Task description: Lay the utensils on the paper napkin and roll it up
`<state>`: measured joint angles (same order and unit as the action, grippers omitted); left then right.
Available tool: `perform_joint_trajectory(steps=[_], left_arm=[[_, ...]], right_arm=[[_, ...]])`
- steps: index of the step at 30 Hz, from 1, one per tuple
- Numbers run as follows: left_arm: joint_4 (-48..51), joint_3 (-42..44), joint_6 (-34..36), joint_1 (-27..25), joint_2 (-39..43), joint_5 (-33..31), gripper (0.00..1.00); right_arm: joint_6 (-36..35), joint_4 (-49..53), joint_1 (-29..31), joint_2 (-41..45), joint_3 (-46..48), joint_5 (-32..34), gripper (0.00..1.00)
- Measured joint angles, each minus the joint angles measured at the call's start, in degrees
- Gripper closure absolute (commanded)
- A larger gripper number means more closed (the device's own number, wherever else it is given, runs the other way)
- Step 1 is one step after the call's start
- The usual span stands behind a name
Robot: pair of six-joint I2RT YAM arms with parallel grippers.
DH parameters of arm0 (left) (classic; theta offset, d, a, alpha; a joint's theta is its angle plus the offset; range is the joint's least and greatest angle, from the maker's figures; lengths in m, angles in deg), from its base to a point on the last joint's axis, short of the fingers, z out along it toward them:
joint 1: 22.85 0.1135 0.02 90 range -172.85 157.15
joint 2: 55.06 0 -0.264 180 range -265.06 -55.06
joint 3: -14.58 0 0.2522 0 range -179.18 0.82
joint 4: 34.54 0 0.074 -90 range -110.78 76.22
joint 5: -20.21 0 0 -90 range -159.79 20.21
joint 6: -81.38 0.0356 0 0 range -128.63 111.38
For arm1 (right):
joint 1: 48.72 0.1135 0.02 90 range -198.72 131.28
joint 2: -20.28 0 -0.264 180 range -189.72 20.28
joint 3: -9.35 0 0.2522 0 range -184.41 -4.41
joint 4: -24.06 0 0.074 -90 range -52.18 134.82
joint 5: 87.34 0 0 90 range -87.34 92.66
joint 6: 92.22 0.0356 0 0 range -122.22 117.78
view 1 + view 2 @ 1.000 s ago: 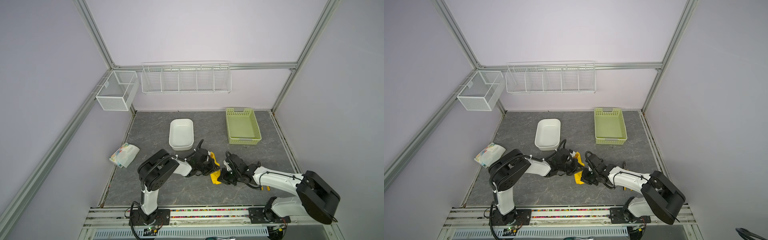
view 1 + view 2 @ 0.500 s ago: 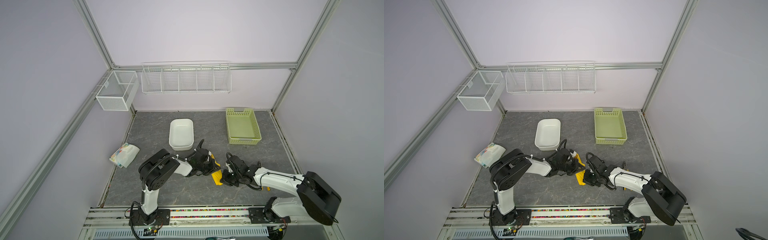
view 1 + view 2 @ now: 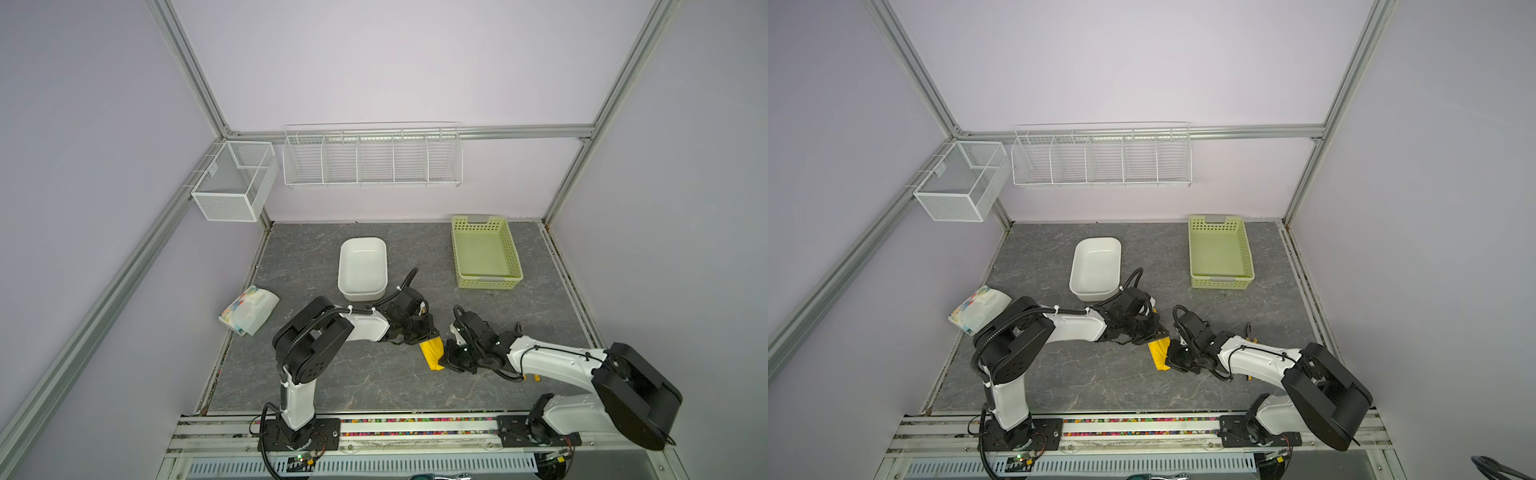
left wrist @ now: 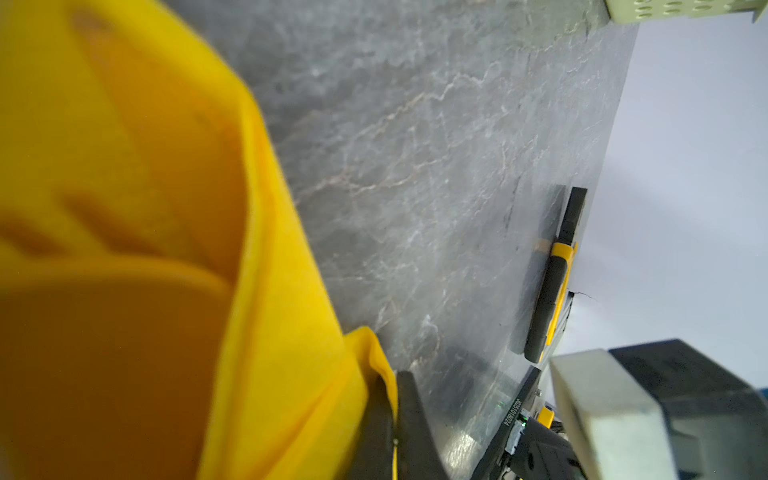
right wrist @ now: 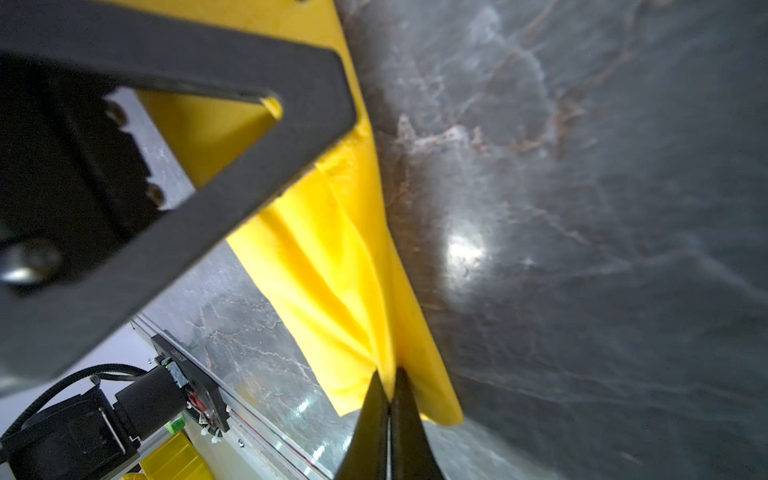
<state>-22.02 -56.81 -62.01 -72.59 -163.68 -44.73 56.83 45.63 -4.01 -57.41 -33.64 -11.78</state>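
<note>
Tabletop (image 3: 374,374); grippers (image 4: 392,399) (image 5: 388,395) tight on napkin (image 5: 332,270)

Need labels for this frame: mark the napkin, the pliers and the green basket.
paper napkin (image 3: 432,354), in a top view, its folded yellow middle.
pliers (image 4: 546,299), left wrist view, the black-and-yellow handle.
green basket (image 3: 488,282), in a top view, its near wall.

You've got a bright yellow paper napkin (image 3: 432,354), orange utensils (image 4: 108,353), dark grey veined surface (image 3: 374,384), white tub (image 3: 361,294), pale green basket (image 3: 490,282), white packet (image 3: 249,309) with multicolour print, yellow-and-black pliers (image 4: 548,299), white wire rack (image 3: 372,160).
</note>
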Motion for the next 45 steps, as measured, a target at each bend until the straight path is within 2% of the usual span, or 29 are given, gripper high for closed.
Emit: perform_joint_trajectory(steps=[5,10,16,22,29,35,45], left_arm=[[13.75,-10.01,7.96,0.13,0.52,-2.69,0.87],[24.0,-15.21,13.9,0.33,3.23,-6.99,0.83],[31.23,-16.83,17.55,0.33,3.78,-9.25,0.88],[32.74,-16.83,18.43,-0.2,1.16,-8.94,0.94],[31.89,-16.83,18.58,-1.01,-3.89,-8.28,0.95],[30.56,-16.85,19.19,-1.01,-4.85,-7.93,0.96],[29.9,-16.74,19.65,-1.64,-5.42,-6.88,0.98]], right_arm=[[-0.26,-0.83,0.0,-0.35,0.0,-0.26,0.94],[-0.39,-0.85,0.0,-0.35,0.0,-0.28,0.94],[-0.39,-0.85,0.0,-0.35,0.0,-0.28,0.94],[-0.39,-1.07,0.13,-0.66,-0.04,-0.46,0.94],[-0.39,-1.49,0.74,-0.98,-0.26,-0.42,0.94],[-0.39,-1.01,1.14,-1.09,-0.63,-0.15,0.94],[-0.35,6.6,2.6,1.86,-2.27,4.11,0.94]])
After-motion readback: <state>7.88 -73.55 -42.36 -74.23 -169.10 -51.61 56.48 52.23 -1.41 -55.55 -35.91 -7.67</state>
